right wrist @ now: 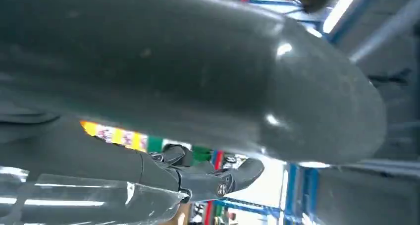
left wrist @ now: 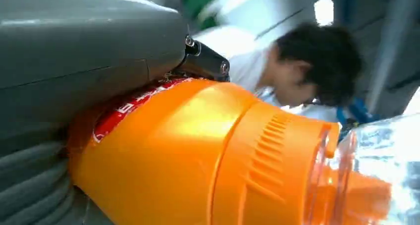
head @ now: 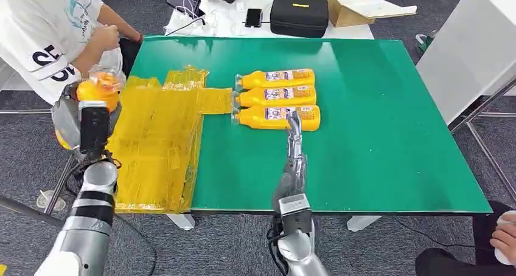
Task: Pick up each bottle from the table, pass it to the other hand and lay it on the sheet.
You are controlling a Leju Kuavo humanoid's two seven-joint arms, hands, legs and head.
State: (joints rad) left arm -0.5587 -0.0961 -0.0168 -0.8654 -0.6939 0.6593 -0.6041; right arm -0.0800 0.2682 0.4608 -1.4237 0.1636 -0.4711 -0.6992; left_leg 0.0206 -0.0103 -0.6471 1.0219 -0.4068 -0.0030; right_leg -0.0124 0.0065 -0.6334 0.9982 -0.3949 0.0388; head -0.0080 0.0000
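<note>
Head view — four bottles (head: 275,97)

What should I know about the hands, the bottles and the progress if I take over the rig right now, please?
Left hand: holds an orange bottle off the table's left edge, where a person's hand is behind it.
Right hand: reaches over the nearest of three bottles lying in a row on the green table; holds nothing.
Yellow sheet: no bottle on it.
Left: lay the held bottle down, then the other three.
</note>
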